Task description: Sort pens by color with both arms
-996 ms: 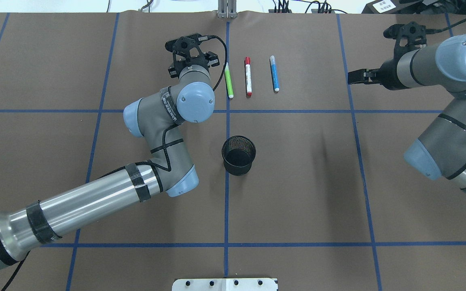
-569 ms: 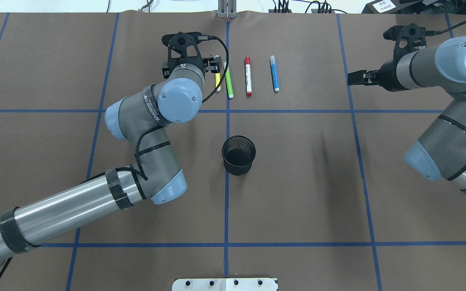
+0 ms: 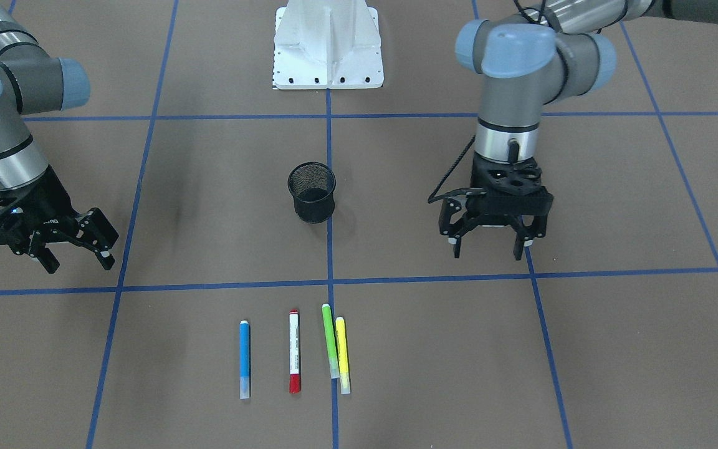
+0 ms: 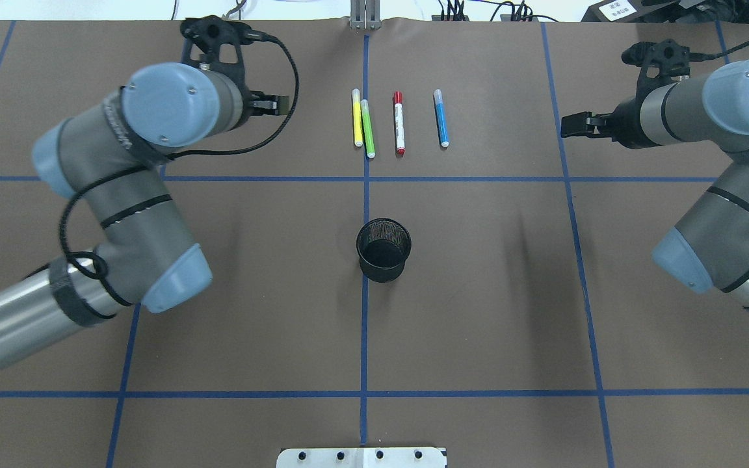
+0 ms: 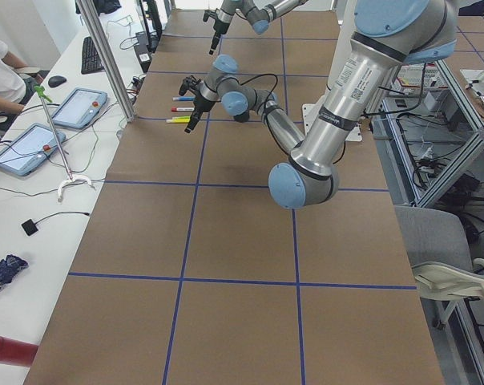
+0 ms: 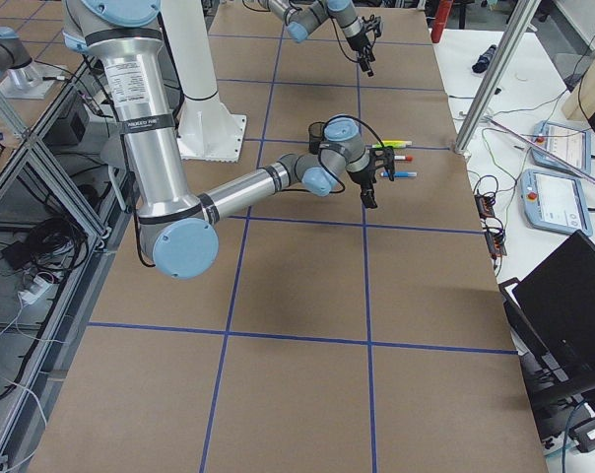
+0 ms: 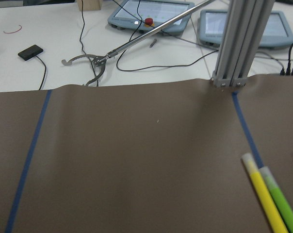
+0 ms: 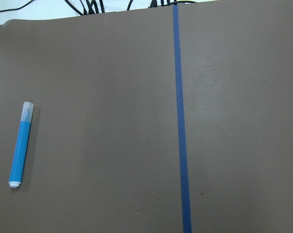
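The black two-finger left gripper (image 3: 488, 252) is shown in the front-facing view with its fingers spread wide and nothing between them, pointed down at the matte brown paper table cover (image 3: 614, 349). From overhead it is largely hidden under its own wrist. The black two-finger right gripper (image 3: 80, 262) is likewise seen spread and empty in the front-facing view, whereas only a side-on tip is offered overhead. No fingers are caught by either wrist camera.

Read on the overhead view, four pens are laid in a row at 12 o'clock from the round, upright black wire-mesh cup (image 4: 383, 249). The left gripper is placed at 9 o'clock of that row and the right gripper at 3 o'clock, both well apart from it.

From 9 toward 3 o'clock are found the slim yellow pen (image 4: 357, 117), the lime-green pen (image 4: 368, 128), the white pen with red caps (image 4: 399, 122) and the blue pen (image 4: 441, 117). Every long axis is run roughly from 12 to 6 o'clock. The yellow and green barrels are laid against each other, the green one shifted toward 6 o'clock and slightly tilted. The other two are set apart. The pale translucent caps and the larger red cap are pointed to 12 o'clock, away from the robot.

Only the capped yellow and green ends and a red sliver are given by the left wrist view. The blue pen alone is shown by the right wrist view, beside a blue tape line (image 8: 179, 121).
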You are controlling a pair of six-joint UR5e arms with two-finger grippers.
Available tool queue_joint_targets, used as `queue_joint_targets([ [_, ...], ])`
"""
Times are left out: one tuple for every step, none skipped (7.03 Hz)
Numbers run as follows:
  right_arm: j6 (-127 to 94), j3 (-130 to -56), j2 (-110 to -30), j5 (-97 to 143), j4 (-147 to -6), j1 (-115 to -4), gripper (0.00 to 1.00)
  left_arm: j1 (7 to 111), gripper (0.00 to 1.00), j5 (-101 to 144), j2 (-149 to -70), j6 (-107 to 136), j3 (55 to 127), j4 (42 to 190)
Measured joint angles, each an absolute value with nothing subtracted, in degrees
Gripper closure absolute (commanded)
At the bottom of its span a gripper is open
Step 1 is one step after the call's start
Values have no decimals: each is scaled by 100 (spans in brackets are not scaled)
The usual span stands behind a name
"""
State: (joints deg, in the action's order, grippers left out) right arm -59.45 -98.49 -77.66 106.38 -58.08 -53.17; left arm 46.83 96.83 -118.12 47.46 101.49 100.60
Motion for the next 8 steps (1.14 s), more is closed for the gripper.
queue_joint_targets([
  [-5895,-9837,-7919,10849,-5789,-5536,0,5215,1,10540,-11336,3909,10251,10016],
  [-5692,-9793,-8051,11326,-5812,-5887,0,5747,1,11257,-10965,3174,10179,9998],
  [-5220,-9723,-8214,11944,-5883,-6360,0,6298,1,11989,-10675,2537,9964,9994],
  [-4506,-9662,-8411,12554,-6083,-6916,0,6797,1,12652,-10413,1902,9747,9993],
  [-3592,-9611,-8537,13065,-6561,-7480,0,7168,1,13053,-10121,1423,9644,9995],
  [-2557,-9571,-8570,13362,-7281,-7930,0,7372,1,13214,-9868,1207,9604,9997],
  [-1675,-9563,-8570,13478,-8004,-8241,0,7457,1,13272,-9715,1126,9588,9995],
  [-1041,-9582,-8579,13524,-8585,-8464,0,7562,1,13331,-9607,1096,9583,9988],
])
